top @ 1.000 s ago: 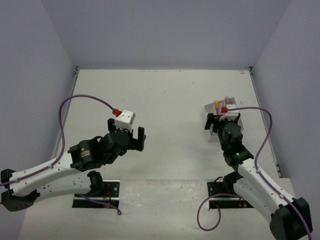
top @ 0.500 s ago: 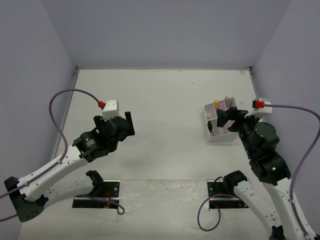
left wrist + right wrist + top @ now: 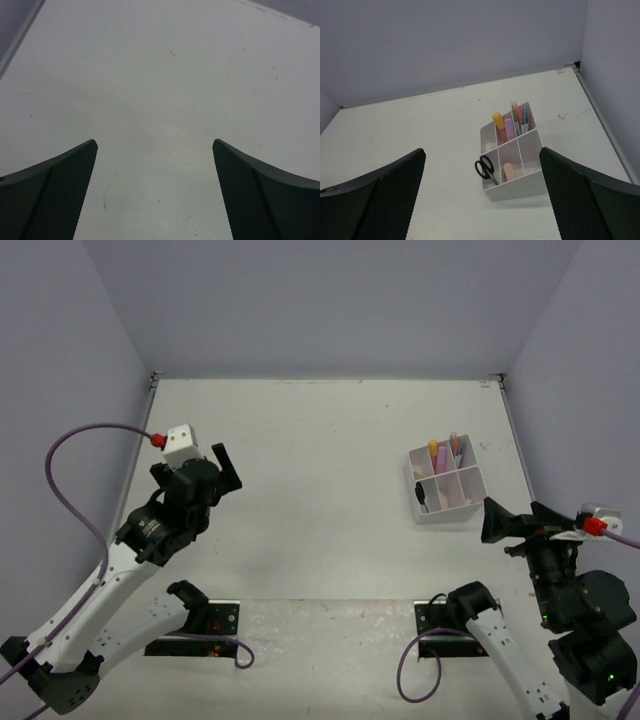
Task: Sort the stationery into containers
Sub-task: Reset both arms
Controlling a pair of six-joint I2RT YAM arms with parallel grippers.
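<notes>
The white divided tray stands at the right of the table. In the right wrist view the tray holds black-handled scissors in its near-left compartment. A pink block lies beside them, with an orange marker, a pink marker and thin pens in the far compartments. My right gripper is open and empty, raised and drawn back to the near right of the tray. My left gripper hangs open over bare table at the left, with nothing between its fingers.
Grey-violet walls close in the table on the left, far and right sides. A purple cable loops out from the left wrist toward the left wall. Both arm bases are bolted at the near edge.
The right arm has pulled away from above the tray toward the near right. The left arm has swung left and farther from the centre. Both grippers stay empty.
</notes>
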